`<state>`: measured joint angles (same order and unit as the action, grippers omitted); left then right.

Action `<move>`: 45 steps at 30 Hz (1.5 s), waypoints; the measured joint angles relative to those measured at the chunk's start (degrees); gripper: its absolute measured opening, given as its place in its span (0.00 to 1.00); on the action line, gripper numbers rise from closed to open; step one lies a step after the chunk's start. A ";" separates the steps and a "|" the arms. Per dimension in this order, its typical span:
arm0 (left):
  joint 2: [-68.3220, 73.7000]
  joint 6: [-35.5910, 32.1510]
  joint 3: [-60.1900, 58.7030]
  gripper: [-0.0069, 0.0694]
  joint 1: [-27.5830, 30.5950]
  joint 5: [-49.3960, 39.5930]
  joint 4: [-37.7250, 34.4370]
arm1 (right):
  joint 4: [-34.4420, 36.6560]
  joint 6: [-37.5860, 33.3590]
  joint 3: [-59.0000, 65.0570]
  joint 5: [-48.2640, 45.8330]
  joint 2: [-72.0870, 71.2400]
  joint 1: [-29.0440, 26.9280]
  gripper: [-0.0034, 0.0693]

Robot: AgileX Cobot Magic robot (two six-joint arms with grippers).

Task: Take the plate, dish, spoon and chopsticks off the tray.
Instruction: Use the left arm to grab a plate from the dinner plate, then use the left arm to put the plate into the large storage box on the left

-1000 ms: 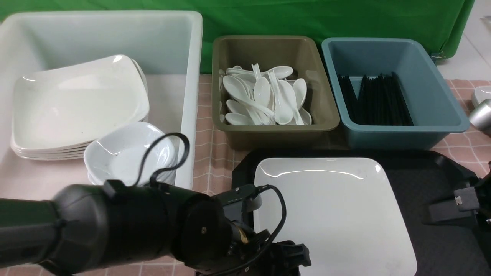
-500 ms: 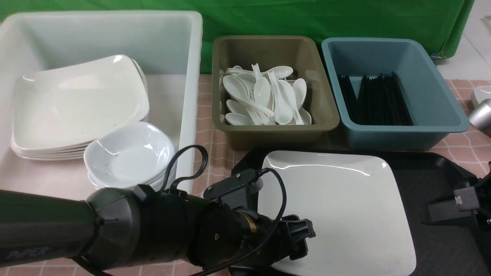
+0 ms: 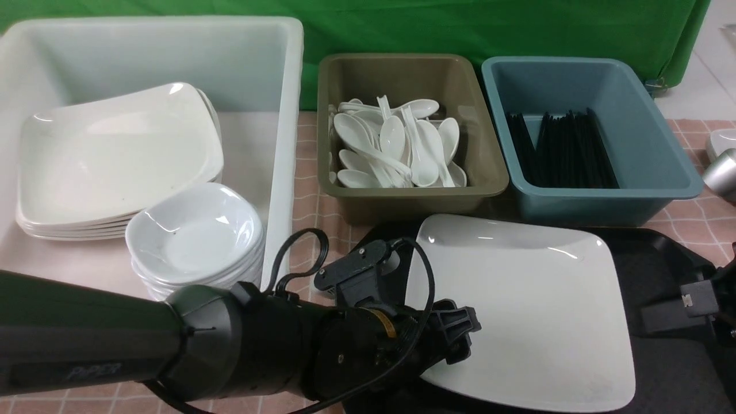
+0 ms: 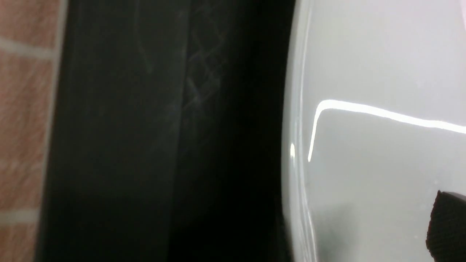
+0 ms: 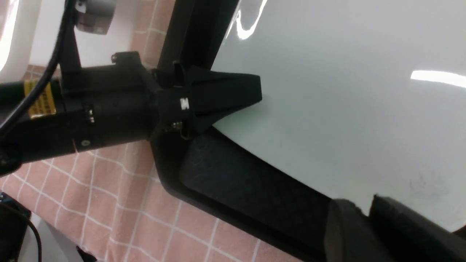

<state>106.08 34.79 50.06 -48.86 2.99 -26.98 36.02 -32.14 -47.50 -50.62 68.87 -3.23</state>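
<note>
In the front view the left gripper [image 3: 460,339] sat at the near-left edge of the plate [image 3: 529,310], its jaws spread wide and set astride the rim rather than pinched on it. The plate stretched away to that gripper's right and forward, lying on the tray [image 3: 650,264], with its far edge close to the olive bin [image 3: 494,184] of white spoons. Beyond the left gripper and to its left stood the white bin [image 3: 282,115] with stacked plates and small dishes. The right gripper [image 3: 658,319] hung well above the bare tray, just off the plate's right edge, and the blue bin [image 3: 673,184] of black chopsticks was ahead of it. In the left wrist view the plate [image 4: 382,163] filled the side nearest one dark finger [image 4: 447,225], its rim running alongside the black tray [image 4: 164,127], with the pink-checked table [image 4: 22,109] past the tray's edge. In the right wrist view the left gripper [image 5: 233,109] showed plainly across the plate [image 5: 346,91] — one finger lay over the white surface and the other sat lower at the rim, the two well apart. Close to the camera the right gripper [image 5: 364,207] had its fingers nearly together with only a slim gap and nothing between them, its tips over the tray [image 5: 236,182] just short of the plate's edge.
</note>
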 joint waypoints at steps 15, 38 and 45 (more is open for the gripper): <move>0.83 -0.25 0.47 0.19 0.17 -0.74 -0.20 | 0.00 -0.10 0.00 -1.14 0.00 0.00 0.28; -30.51 -7.81 -1.29 0.12 5.22 -15.27 0.04 | -0.54 -1.68 -7.01 1.31 -20.51 0.00 0.28; -45.63 -10.60 1.25 0.12 23.23 -22.14 1.99 | -0.93 -1.68 -7.69 1.37 -20.90 0.00 0.28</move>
<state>60.45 24.19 51.31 -25.63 -19.14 -25.00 35.09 -33.82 -55.20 -49.25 47.97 -3.23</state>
